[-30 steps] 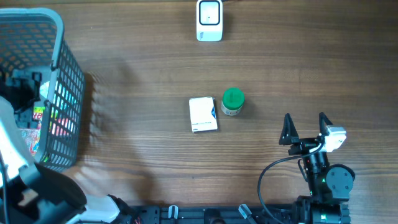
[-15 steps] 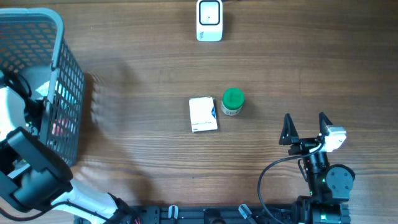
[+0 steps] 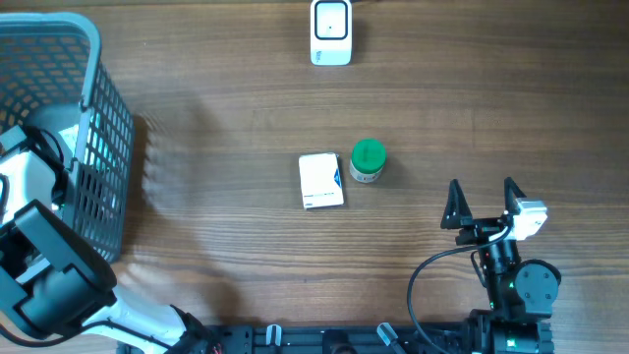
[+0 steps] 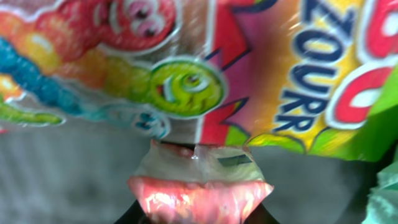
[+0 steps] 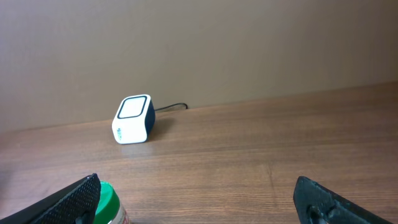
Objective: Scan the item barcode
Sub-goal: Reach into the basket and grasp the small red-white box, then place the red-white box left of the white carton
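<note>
A bright sour-candy bag [image 4: 249, 74] with cartoon worms fills the left wrist view. A small pink-and-clear wrapped item [image 4: 199, 190] sits pinched between the dark tips of my left gripper [image 4: 199, 211], which is shut on it. From overhead, the left arm [image 3: 34, 197] reaches down into the grey basket [image 3: 103, 93], whose walls hide the gripper and bag. The white barcode scanner [image 3: 331, 32] stands at the table's far edge, also seen as the scanner [image 5: 132, 119] in the right wrist view. My right gripper [image 3: 482, 202] rests open at the near right with nothing between its fingers.
A white box [image 3: 320, 181] and a green-lidded jar [image 3: 368, 160] lie mid-table. The jar [image 5: 109, 202] shows beside my right gripper's left fingertip [image 5: 78, 199]. The scanner's cable runs off the back edge.
The left arm has sunk deeper into the basket, and its gripper has closed from open onto a small pink-and-clear wrapped item. The right arm has not moved.
</note>
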